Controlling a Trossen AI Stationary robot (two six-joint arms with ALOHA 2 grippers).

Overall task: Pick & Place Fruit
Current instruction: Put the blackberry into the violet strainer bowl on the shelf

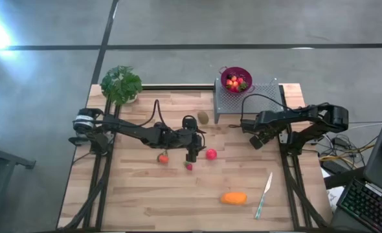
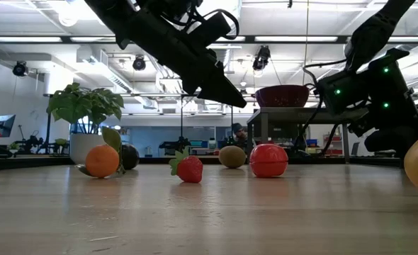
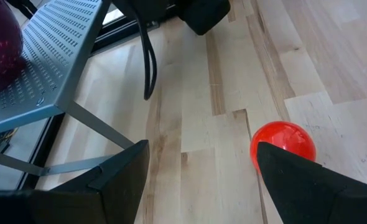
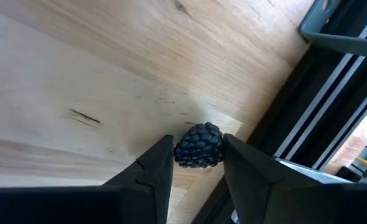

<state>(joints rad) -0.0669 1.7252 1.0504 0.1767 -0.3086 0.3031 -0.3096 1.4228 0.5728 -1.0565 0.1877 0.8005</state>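
My right tool (image 4: pixel 198 163) has its fingers pinched around a dark berry (image 4: pixel 199 145), still on the desk (image 1: pixel 146 200) close to its right edge, in front of the grey metal stand (image 1: pixel 249 97). My left tool (image 1: pixel 191 154) sits over the middle of the desk with its fingers spread wide and nothing in them. The red ball (image 1: pixel 211 154) lies just beside it toward the right edge, a strawberry (image 1: pixel 189 166) just in front of it, and a small orange fruit (image 1: pixel 163 158) a bit to the other side. The kiwi (image 1: pixel 203 117) is behind it, near the stand. The big orange piece (image 1: pixel 234 198) is near the front edge.
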